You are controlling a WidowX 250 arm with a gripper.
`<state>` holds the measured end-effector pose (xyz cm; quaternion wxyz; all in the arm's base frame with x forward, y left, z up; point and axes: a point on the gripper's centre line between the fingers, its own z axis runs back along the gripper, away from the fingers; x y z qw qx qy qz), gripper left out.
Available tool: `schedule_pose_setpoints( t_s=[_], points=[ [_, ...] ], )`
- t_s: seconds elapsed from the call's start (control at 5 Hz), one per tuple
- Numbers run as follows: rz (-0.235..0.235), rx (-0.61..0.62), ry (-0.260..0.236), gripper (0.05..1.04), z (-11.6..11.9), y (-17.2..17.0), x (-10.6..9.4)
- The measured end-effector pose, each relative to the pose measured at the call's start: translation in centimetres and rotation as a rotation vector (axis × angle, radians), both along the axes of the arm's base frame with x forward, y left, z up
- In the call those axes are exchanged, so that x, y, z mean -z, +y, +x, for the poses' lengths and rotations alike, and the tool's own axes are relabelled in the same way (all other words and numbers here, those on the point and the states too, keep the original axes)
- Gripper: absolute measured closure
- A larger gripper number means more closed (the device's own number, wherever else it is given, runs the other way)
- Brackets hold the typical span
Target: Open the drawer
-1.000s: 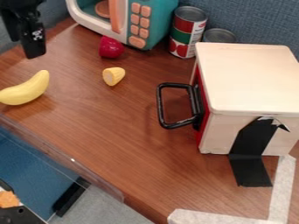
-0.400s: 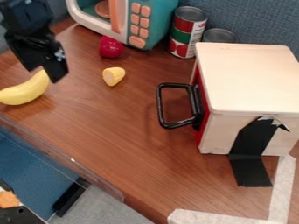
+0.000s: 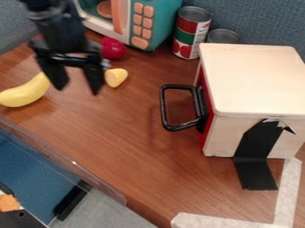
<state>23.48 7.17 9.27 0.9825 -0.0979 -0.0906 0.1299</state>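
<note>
Gripper [image 3: 77,89] spread, pinching nothing, hangs toward the left edge of the worktop [image 3: 119,129]; the closed drawer [image 3: 207,133] sits toward the right. A skewed grip could slip off its handle [image 3: 163,109]; weak tape [image 3: 256,149] could let the box [image 3: 256,80] slide.

A robotics lab, by the look of it: a black robot claw [image 3: 78,89] over a wood-grain counter [image 3: 131,147], a toy microwave [image 3: 146,20] and play banana [image 3: 25,92] on top, office-style fabric partition [image 3: 262,18] behind the far edge.
</note>
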Motion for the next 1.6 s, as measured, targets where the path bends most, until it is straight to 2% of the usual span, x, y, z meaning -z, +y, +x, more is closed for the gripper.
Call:
schedule_pose_setpoints(
  t_s=[0.4, 0.6, 0.8, 1.2, 1.4, 1.6],
  points=[
    [-0.037, -0.127, 0.032, 0.084, 3.3, -3.7, 1.2],
    [-0.036, -0.175, 0.031, 0.084, 4.4, -5.0, 2.0],
    [-0.009, -0.207, 0.013, 0.084, 5.3, -5.6, 3.0],
    [0.002, -0.348, -0.042, 0.084, 6.6, -5.4, 4.0],
    [-0.01, -0.403, -0.031, 0.084, 7.0, -5.4, 4.6],
    [-0.072, -0.458, -0.031, 0.084, 7.7, -6.0, 4.4]
  ],
)
